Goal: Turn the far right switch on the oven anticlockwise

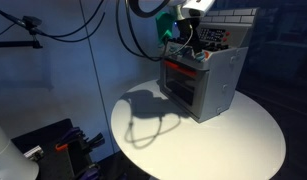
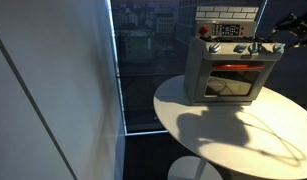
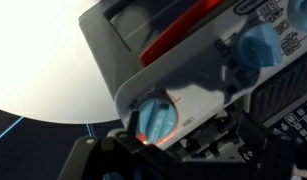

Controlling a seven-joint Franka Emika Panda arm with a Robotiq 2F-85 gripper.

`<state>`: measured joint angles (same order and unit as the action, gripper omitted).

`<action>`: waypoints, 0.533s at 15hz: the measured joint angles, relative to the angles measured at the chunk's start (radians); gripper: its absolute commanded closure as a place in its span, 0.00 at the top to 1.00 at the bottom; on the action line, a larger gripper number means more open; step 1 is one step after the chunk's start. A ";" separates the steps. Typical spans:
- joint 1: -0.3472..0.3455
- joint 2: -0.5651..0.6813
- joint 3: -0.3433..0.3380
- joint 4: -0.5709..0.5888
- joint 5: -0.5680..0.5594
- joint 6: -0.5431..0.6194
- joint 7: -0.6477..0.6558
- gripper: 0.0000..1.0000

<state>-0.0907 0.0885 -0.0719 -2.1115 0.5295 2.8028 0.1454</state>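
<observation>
A small grey toy oven [image 2: 198, 75] made of metal-look plastic stands on the round white bench [image 2: 213, 135]. It has a red door handle. A row of little round light-blue knobs runs along its front, above the door. The one to turn is the far right switch [image 2: 275, 47], at the right end of that row.

The black robot gripper [image 2: 281, 40] hangs right by that end of the oven. In the wrist view a round light-blue knob [image 3: 158, 120] sits very close, just above the dark gripper [image 3: 168, 152]. This is most likely the far right switch. Another light-blue knob [image 3: 261, 45] shows further along the row, well apart from it.

The jaws are apart. They are dark and blurry in the wrist view and too small in both exterior views. I cannot tell if they touch the knob.

The knob looks like hard, smooth plastic, so it may be a bit slippery. It is small, so the best place to hold it is on its round sides, with one jaw on each side. It should need only a soft squeeze and a slow twist.

The oven looks light (it is only a toy). A hard push could make it slide or tip on the bench, so the turn should go around the middle of the knob with no sideways shove.
</observation>
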 measured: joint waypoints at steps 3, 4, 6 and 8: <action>0.000 0.002 0.000 0.000 0.002 0.003 -0.001 1.00; 0.000 0.003 0.000 0.000 0.002 0.004 -0.002 1.00; 0.000 0.007 0.000 0.001 0.003 0.006 -0.003 1.00; 0.000 0.010 0.000 0.001 0.003 0.008 -0.003 1.00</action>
<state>-0.0907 0.0980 -0.0716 -2.1102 0.5322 2.8107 0.1419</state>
